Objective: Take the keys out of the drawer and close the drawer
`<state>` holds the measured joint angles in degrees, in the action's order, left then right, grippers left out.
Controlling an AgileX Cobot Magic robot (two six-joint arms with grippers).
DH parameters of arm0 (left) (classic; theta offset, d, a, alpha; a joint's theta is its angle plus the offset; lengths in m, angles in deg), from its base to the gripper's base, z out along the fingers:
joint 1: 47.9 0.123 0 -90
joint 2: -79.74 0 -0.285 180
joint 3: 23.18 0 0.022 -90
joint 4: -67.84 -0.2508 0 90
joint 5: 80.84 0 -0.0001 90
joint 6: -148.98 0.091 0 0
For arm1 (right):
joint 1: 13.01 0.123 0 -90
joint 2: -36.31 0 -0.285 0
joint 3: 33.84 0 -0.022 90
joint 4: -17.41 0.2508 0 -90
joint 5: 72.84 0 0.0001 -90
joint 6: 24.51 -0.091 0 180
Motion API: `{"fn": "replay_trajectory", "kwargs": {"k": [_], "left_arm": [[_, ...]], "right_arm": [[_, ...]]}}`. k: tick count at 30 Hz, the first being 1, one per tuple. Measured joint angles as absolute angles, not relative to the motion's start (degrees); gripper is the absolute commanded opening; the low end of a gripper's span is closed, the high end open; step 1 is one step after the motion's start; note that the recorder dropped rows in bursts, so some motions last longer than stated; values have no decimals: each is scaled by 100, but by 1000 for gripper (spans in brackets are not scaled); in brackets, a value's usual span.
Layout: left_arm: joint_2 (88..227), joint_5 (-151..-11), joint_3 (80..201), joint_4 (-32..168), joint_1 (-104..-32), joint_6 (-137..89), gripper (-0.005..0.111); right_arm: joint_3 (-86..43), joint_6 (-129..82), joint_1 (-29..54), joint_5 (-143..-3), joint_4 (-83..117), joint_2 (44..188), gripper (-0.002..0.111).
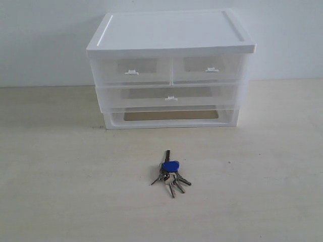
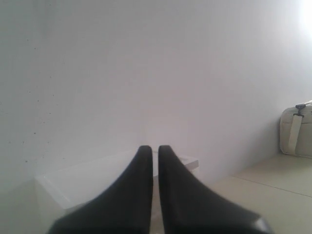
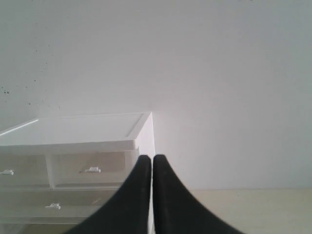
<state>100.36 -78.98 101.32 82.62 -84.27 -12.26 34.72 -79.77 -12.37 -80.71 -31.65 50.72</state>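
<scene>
Lying on the pale wooden table (image 1: pixel 60 191), the keys (image 1: pixel 170 172) sat out in the open, well in front of the white plastic drawer unit (image 1: pixel 169 33) and roughly in line with its middle. The bunch was fanned out, with the blue-headed key (image 1: pixel 170 166) on top and one dark key pointing toward the unit. The drawer (image 1: pixel 136 97) (the full-width one, with a single white tab handle (image 1: pixel 171 98) at its centre) was pushed in, its front level with the two half-width drawers (image 1: pixel 132 70) above it. Below it, the handleless bottom slot (image 1: pixel 170 117) met the table.

Neither arm appeared in the exterior view. In the left wrist view, the left gripper (image 2: pixel 155 148) had its black fingers (image 2: pixel 139 185) drawn together with only a thin slit between them and nothing held; a blurred white box shape lay behind them, and a pale bag (image 2: pixel 296 130) stood off to one side. In the right wrist view, the right gripper (image 3: pixel 152 158) was likewise closed and empty, fingertips touching, facing the unit's corner and the white wall (image 3: pixel 219 73).
</scene>
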Motion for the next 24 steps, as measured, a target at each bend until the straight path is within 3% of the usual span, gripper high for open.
{"fn": "replay_trajectory", "kwargs": {"k": [17,24], "left_arm": [[9261,-8223,9467,8202,-5353,-2898,4],[8799,-8374,8735,8104,-4718,-3037,4]], "right_arm": [[3472,-8000,-1237,-8071,-3165,5072,0],[3472,-8000,-1237,-8071,-3165,5072,0]]}}
